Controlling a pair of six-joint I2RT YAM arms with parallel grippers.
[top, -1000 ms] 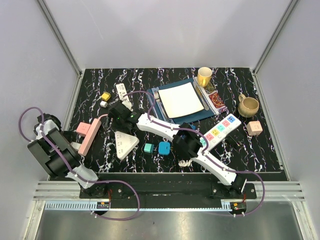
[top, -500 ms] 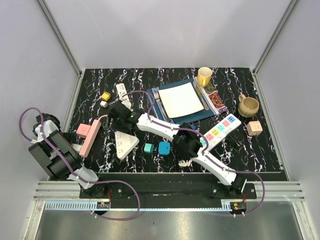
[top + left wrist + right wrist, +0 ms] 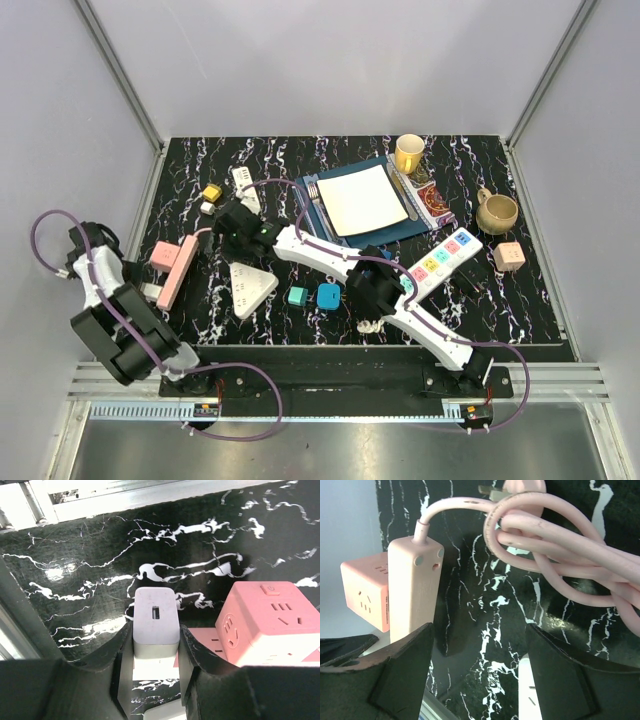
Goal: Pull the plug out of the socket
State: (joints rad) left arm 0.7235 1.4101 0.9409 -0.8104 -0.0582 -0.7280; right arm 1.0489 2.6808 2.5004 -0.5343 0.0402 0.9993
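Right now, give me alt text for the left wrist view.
The left gripper grips a white plug by its sides, standing on a pink power strip. A pink cube socket sits to the plug's right; the table is black with white veins.

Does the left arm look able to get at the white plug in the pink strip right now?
Probably yes: the left gripper straddles the white plug, a finger tight against each side, and nothing stands in the way.
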